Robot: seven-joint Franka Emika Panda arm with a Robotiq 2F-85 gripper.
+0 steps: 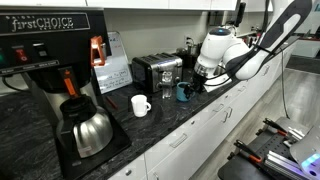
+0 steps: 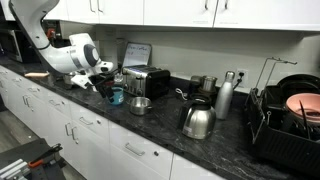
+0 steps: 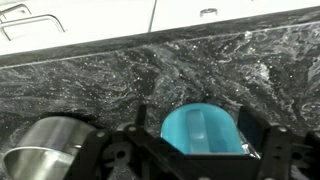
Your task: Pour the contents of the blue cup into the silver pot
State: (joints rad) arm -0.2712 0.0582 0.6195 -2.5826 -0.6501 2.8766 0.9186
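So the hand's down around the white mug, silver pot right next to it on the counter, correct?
No. The hand straddles the blue cup, not the white mug, which stands apart further along the counter. The wrist view shows it. The silver pot is right next to the cup on the counter, as you said.

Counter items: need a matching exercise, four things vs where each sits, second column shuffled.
Things:
1. blue cup
2. silver pot
3. white mug
4. toaster

Places:
A. at the back, behind cup and pot
B. between the open jaws of the gripper
C. on its own, near the coffee machine
D. beside the cup, outside the jaws

Pairs: 1-B, 2-D, 3-C, 4-A
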